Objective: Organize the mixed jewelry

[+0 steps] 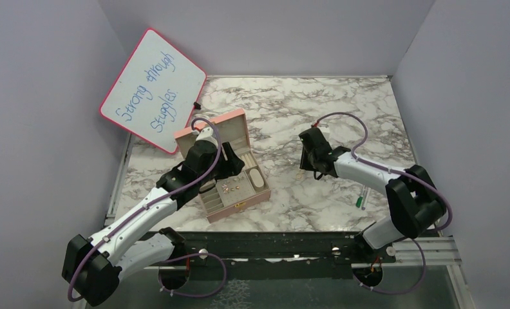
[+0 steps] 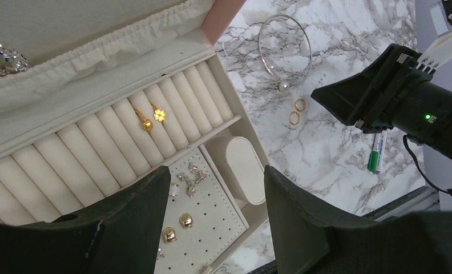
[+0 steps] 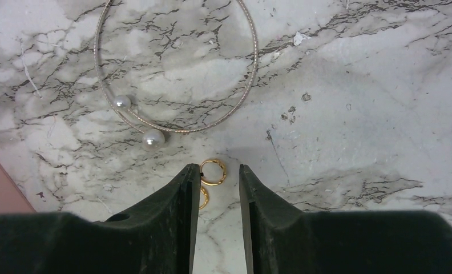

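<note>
Reading "Strong through struggles" in blue marker on the pink-edged whiteboard at upper left, we see the left arm reaching over the open pink box, the left gripper spread wide and empty above gold rings and studs. At centre right the right arm bends down. The right gripper is parted and grips nothing, with two gold hoops on the marble table at its tips, below a pearl-tipped bangle.
</note>
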